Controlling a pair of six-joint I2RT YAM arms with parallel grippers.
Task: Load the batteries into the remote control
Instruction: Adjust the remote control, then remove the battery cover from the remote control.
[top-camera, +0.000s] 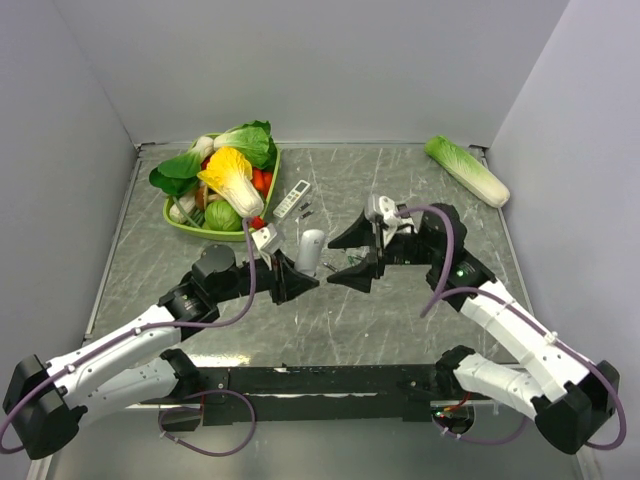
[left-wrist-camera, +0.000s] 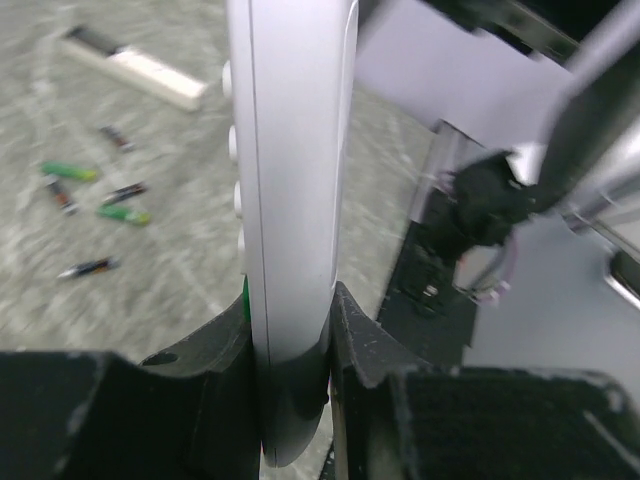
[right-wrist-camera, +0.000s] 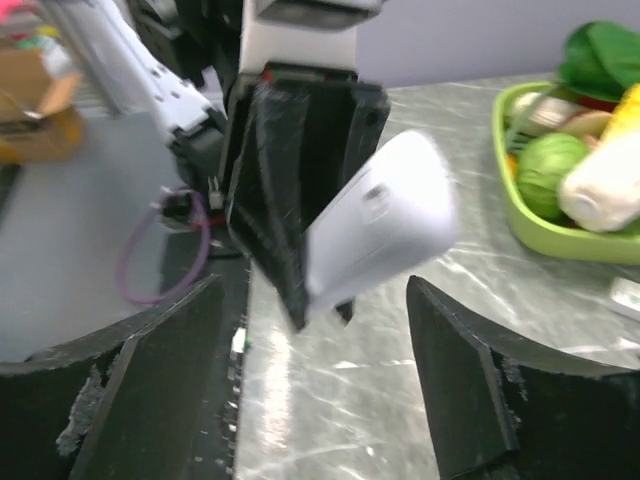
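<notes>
1. Left gripper (left-wrist-camera: 290, 345) is clamped on the lower end of the remote control (left-wrist-camera: 290, 150), holding it roughly upright at mid-table.
2. Right gripper (right-wrist-camera: 315, 330) has its jaws wide and empty. It faces the remote from close by, not touching.
3. Batteries (left-wrist-camera: 124, 214) lie loose on the table (left-wrist-camera: 160, 290) beyond, near the slim remote (left-wrist-camera: 135, 68).
4. Can't tell if the battery cover is off.
5. My read: keep the left grip steady and the compartment side towards the right arm. Take one battery by its middle.
</notes>
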